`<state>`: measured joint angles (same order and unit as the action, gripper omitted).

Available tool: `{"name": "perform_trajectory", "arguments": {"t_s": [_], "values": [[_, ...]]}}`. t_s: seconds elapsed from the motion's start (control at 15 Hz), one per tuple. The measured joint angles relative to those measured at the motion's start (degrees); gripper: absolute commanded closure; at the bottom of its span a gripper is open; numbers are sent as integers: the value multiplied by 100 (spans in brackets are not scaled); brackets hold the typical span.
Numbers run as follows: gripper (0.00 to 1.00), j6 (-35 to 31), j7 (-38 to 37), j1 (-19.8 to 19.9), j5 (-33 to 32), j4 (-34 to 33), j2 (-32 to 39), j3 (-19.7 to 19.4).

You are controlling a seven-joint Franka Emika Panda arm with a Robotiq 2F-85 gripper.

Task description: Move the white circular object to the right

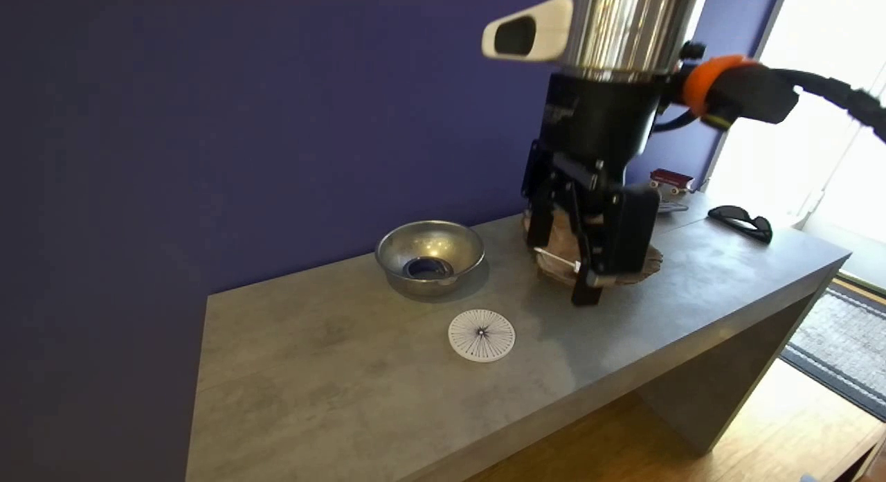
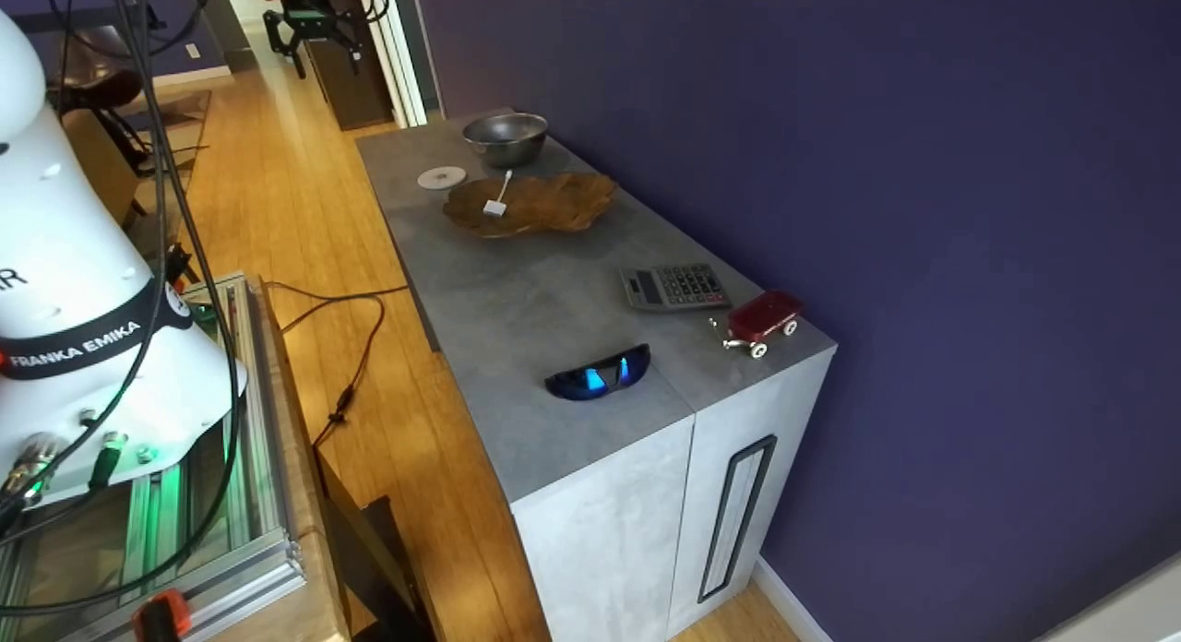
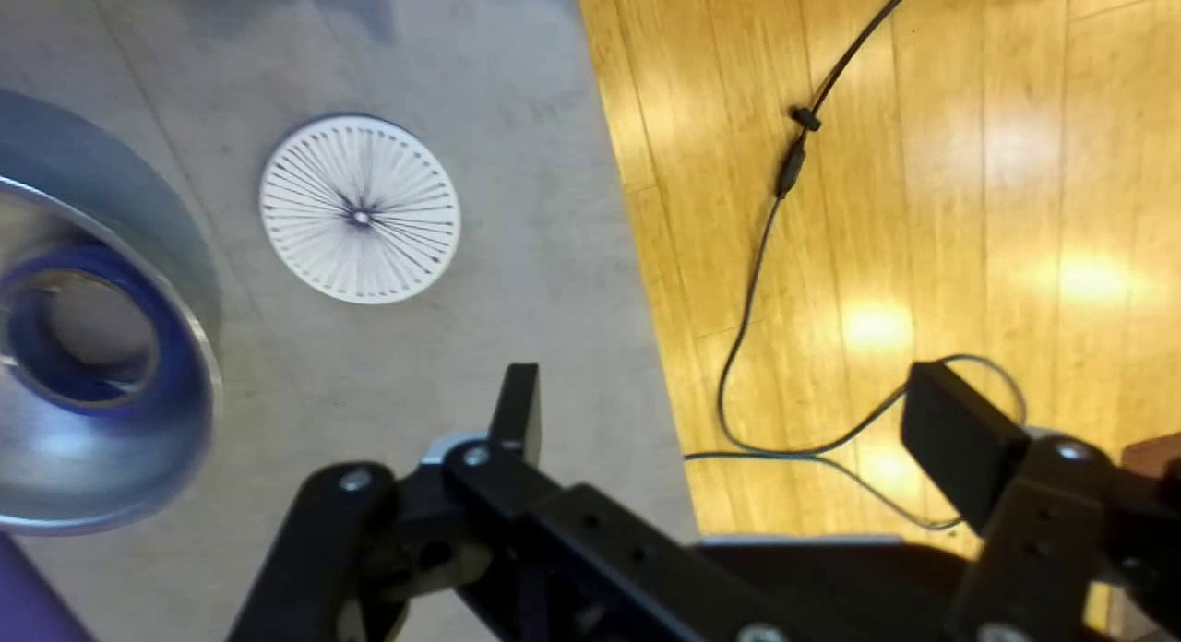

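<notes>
The white circular object (image 1: 482, 335) is a thin flat disc with dark radiating lines. It lies flat on the grey countertop, beside the metal bowl. It also shows in an exterior view (image 2: 442, 178) and in the wrist view (image 3: 360, 210), up and left of the fingers. My gripper (image 3: 721, 384) is open with nothing between its fingers. In the wrist view its fingers straddle the countertop's edge, one over the counter and one over the floor. In both exterior views the gripper (image 1: 564, 267) (image 2: 328, 68) is raised in the air, apart from the disc.
The metal bowl (image 1: 415, 286) holds a blue ring (image 3: 69, 384) and stands near the purple wall. A wooden bowl (image 2: 563, 204) with a white adapter (image 2: 498, 199) lies beside it. Further along are a calculator (image 2: 676, 287), a red toy wagon (image 2: 764, 317) and sunglasses (image 2: 600, 374).
</notes>
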<state>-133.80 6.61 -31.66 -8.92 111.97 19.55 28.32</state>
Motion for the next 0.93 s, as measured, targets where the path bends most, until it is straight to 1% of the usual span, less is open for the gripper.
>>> {"name": "perform_trajectory", "arguments": {"t_s": [0.13, 0.33, 0.4, 0.53, 0.67, 0.93], "values": [[0, -9, 152, -288, -181, -480, 702, -43], [0, -3, 236, -756, -394, -1317, 1724, -370], [0, 16, 283, -879, -396, -1592, 2034, -468], [0, 50, 372, -985, -396, -2029, 2514, -519], [0, 92, 410, -993, -396, -2218, 2670, -520], [0, 171, 424, -994, -396, -2307, 2660, -514]]}}
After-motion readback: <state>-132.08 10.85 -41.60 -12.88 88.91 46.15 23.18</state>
